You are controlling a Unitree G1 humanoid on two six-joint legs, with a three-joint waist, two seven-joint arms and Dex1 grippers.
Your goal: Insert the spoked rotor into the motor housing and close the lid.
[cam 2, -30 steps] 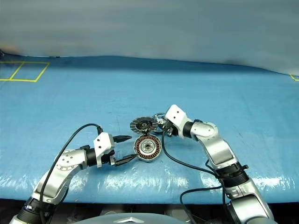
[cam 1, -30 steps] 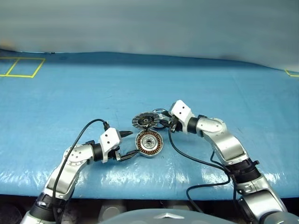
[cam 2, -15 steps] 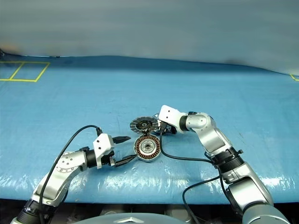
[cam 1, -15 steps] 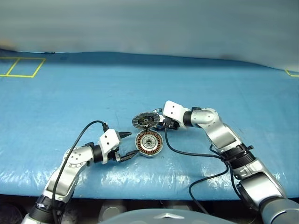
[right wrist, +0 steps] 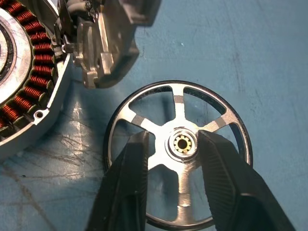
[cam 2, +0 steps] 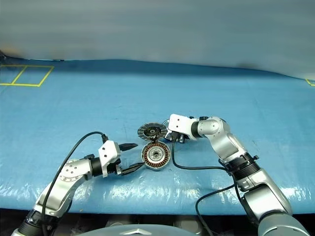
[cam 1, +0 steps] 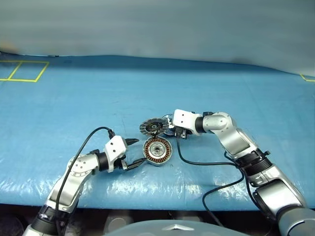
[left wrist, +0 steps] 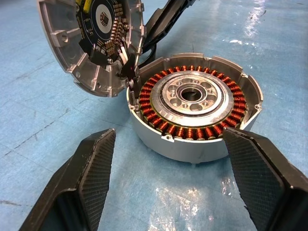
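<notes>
The motor housing [cam 1: 157, 150] lies flat on the blue mat, its copper windings facing up. Its lid [cam 1: 152, 127] stands tilted up from the far edge, dark inner face [left wrist: 96, 29] showing. My left gripper [cam 1: 139, 151] is open, with both fingers at the left side of the housing [left wrist: 192, 96] and not touching it. The spoked rotor [right wrist: 179, 108] lies flat on the mat just right of the lid. My right gripper [right wrist: 175, 139] points down over it, open by a narrow gap, its fingertips [right wrist: 139, 149] straddling the hub.
A yellow taped square [cam 1: 22, 70] marks the mat's far left corner and a yellow mark [cam 1: 307, 76] sits at the far right. Black cables [cam 1: 206, 164] trail from both wrists. The mat's front edge [cam 1: 162, 196] runs close below the arms.
My right wrist has rolled and swung left over the rotor, and its fingers have narrowed around the hub. The left arm, housing and lid have not moved.
</notes>
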